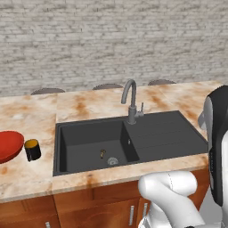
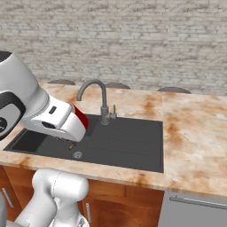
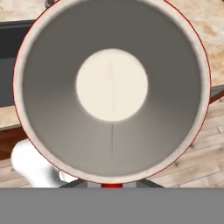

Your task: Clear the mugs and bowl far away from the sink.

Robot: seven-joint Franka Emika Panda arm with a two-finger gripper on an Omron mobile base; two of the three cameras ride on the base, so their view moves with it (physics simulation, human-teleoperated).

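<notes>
The red mug (image 3: 112, 83) sits right in front of the hand camera, with its pale inside and thin red rim facing the lens. My gripper (image 3: 112, 185) is shut on it at its lower edge. From the right base camera the red mug (image 2: 81, 116) peeks out past the white hand, held above the left part of the sink (image 2: 119, 142). The wide red bowl (image 1: 9, 144) rests on the counter at the far left, and the black mug (image 1: 32, 149) with its yellow inside stands just right of it, left of the sink (image 1: 147, 133).
A curved grey faucet (image 1: 130, 100) rises behind the basin, which has a round drain (image 1: 112, 161). Marble counter (image 2: 195, 133) stretches to the right of the drainboard. A brick wall runs behind the counter, with chair backs (image 1: 107, 86) beyond the far edge.
</notes>
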